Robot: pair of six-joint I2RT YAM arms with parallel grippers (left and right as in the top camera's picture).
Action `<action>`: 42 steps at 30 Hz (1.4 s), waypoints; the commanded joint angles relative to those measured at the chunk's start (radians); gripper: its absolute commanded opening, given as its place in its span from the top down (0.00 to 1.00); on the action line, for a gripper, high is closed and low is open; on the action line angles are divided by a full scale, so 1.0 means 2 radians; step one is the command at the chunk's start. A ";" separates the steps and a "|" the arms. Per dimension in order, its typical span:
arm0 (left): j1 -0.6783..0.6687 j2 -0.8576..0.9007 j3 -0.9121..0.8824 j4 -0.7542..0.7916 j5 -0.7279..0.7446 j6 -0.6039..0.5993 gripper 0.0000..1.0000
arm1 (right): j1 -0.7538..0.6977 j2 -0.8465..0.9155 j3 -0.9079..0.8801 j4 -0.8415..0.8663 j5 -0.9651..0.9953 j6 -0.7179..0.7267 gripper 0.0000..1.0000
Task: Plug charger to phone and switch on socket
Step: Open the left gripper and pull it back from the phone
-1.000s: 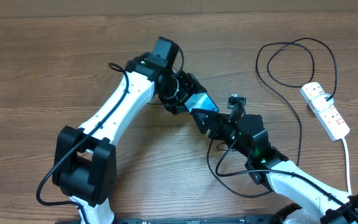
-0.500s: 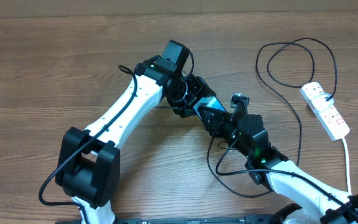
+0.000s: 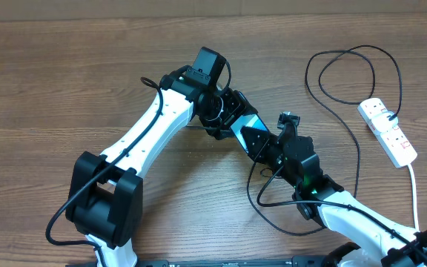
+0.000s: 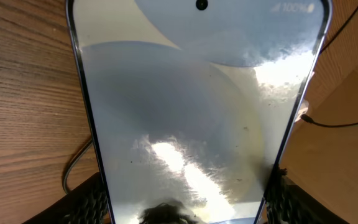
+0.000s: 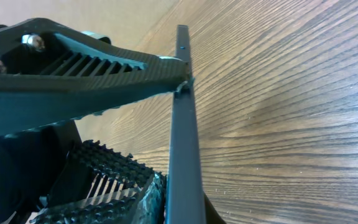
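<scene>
**Desk:** Which step are you on?

**Me:** Handing the phone to my right gripper, I judge, and nothing is mated yet. My left gripper has its jaws clamped on the phone. They pinch its long edges near one end, with the screen facing my wrist camera. From overhead the phone bridges the gap between my two arms, mid-counter.

**Desk:** And the right?

**Me:** The right gripper has its jaws almost shut, closing on the phone's edge. A fingertip of my left gripper also touches the phone's thin edge.

**Desk:** Where's the charger?

**Me:** The charger leaves the socket on the right and swings wide. It then coils beneath my right arm. I can't pick out its tip with any certainty.

**Desk:** So what does the next move need?

**Me:** I must hold the phone in the right jaws, then open the left ones and draw them back. The punch-hole end points away from my left jaws, so I suspect the port sits at the held end. If so, I may have to regrasp before plugging in.

**Desk:** Any room to work?

**Me:** There is broad bare wood to the left and on the far side. The right is crowded with cable loops, and the socket lies well apart from both grippers, its switch not yet reached. The coil under my right forearm looks the likeliest snag.
</scene>
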 commanded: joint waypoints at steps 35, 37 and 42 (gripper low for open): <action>0.265 -0.026 0.015 -0.206 0.017 0.429 0.00 | 0.003 -0.002 0.007 -0.037 -0.125 0.356 0.96; 0.275 -0.037 0.015 -0.220 0.000 0.441 0.00 | 0.003 -0.002 0.007 -0.037 -0.136 0.397 0.96; 0.282 -0.073 0.015 -0.245 -0.044 0.458 0.00 | 0.003 -0.002 0.007 -0.028 -0.151 0.481 0.96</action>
